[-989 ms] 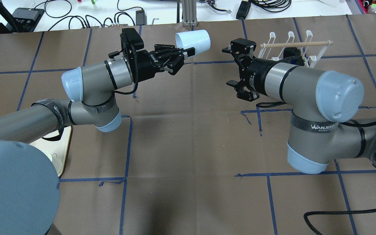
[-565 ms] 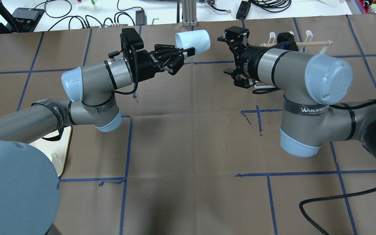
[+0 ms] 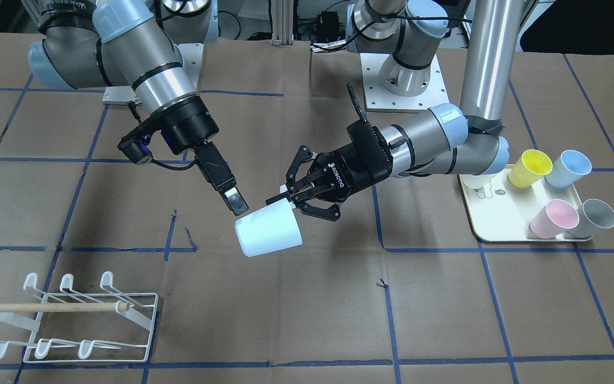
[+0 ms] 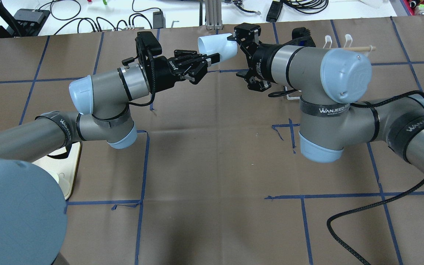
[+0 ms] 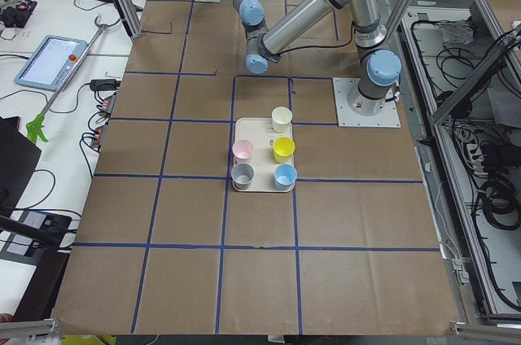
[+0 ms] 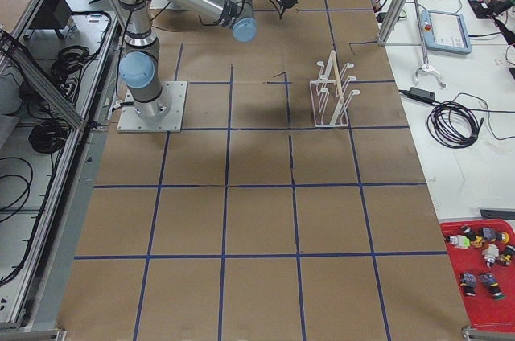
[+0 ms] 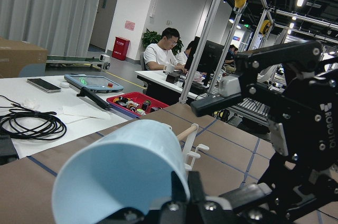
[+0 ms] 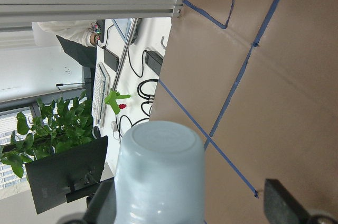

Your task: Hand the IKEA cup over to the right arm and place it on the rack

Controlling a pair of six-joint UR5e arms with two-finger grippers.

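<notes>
In the centre of the front-facing view, the left tool point(image 3: 285, 198) pinches the rim of a pale blue IKEA cup point(image 3: 268, 232). It holds the cup on its side above the brown table point(image 3: 445, 320). The right tool point(image 4: 238, 55) reaches in from the upper left. In the right wrist view its flat fingers point(image 8: 285, 205) are spread wide on either side of the cup's base, not closed on it. The white wire rack point(image 3: 80, 320) stands at the lower left, well apart. A cream tray point(image 3: 499, 232) holding five cups point(image 3: 552, 218) sits at the right.
</notes>
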